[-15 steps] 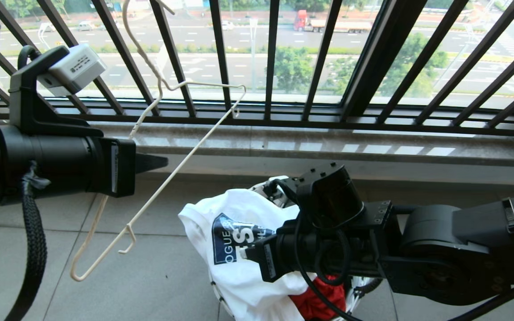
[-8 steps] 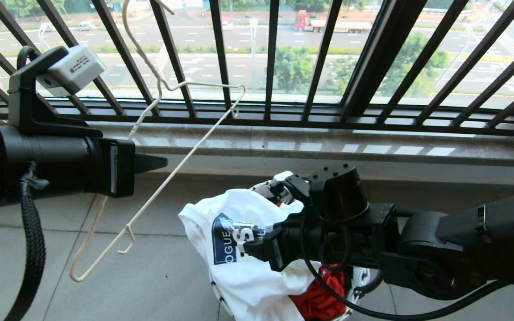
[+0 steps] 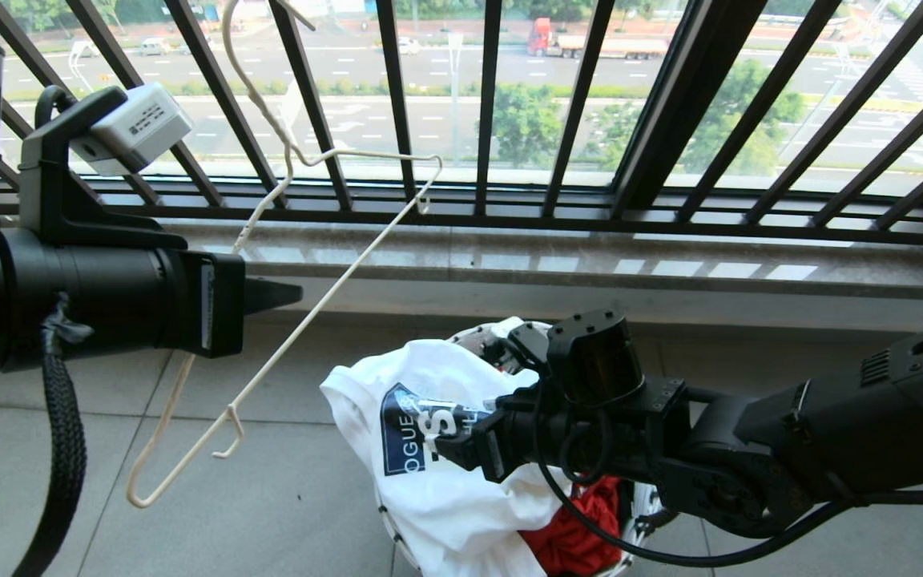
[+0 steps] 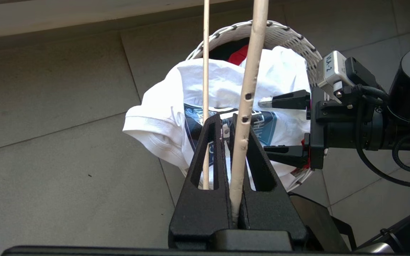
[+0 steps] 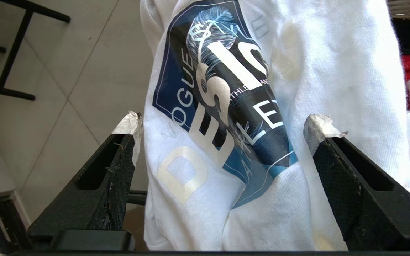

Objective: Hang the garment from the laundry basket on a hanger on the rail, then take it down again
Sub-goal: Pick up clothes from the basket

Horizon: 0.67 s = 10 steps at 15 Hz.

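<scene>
T-shirt [image 3: 429, 449] lies draped over the laundry basket [image 4: 290, 39] rim, logo up — right claw [image 4: 272, 129] gapes wide astride it for a pinch; left claw [image 4: 231, 142] clamps the wire hanger [image 3: 269, 361], kept ready.

garment [image 5: 333, 71] – soft knit cloth | laundry basket [image 4: 290, 33] – woven | hanger [image 3: 285, 344] – matt

Looks like an enclosed home balcony, laundry spot: grey tiled floor [image 3: 285, 513], stone sill [image 3: 590, 260] under a black barred window railing [image 3: 493, 104], multi-lane road and trees far below outside, white woven laundry basket [image 4: 290, 39] of clothes on the floor
</scene>
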Motion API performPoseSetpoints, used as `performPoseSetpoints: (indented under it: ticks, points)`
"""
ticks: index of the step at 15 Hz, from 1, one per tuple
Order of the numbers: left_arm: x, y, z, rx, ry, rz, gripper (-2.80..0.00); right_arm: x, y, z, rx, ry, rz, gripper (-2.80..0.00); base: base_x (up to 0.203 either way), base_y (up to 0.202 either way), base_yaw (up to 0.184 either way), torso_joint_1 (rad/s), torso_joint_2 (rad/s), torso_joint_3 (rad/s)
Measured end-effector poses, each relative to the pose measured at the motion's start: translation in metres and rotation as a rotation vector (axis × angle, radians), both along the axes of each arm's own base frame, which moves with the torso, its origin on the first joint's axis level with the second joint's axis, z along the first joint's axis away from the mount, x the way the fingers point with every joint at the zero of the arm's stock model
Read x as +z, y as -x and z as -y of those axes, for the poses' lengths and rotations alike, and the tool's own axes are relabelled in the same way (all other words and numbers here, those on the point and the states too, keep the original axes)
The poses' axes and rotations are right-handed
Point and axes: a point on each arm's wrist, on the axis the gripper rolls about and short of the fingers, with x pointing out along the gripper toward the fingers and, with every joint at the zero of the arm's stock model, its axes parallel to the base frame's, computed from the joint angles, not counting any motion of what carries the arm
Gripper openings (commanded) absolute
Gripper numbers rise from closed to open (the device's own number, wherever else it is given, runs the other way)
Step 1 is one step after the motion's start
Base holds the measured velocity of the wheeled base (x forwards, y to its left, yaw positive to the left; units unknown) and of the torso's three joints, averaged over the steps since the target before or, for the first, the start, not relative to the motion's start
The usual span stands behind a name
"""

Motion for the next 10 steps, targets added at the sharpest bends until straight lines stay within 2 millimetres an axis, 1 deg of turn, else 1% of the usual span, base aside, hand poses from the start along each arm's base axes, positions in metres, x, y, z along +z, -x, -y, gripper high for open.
performPoseSetpoints:
  ticks: [5, 6, 10]
  points:
    - [0.000, 0.000, 0.000, 0.000, -0.001, -0.001, -2.80, -0.014, -0.003, 0.003, 0.026, 0.069, 0.028, 0.00, 0.000, 0.000, 0.000, 0.000, 0.00, 0.000]
    - [-0.001, 0.000, 0.000, 0.000, -0.001, -0.001, -2.80, -0.017, -0.002, 0.003, 0.035, 0.084, 0.039, -2.80, 0.000, 0.000, 0.000, 0.000, 0.00, 0.000]
    - [-0.001, 0.000, 0.000, -0.001, -0.003, -0.003, -2.80, -0.026, -0.003, 0.004, 0.022, 0.138, 0.094, -2.80, 0.000, 0.000, 0.000, 0.000, 0.00, 0.000]
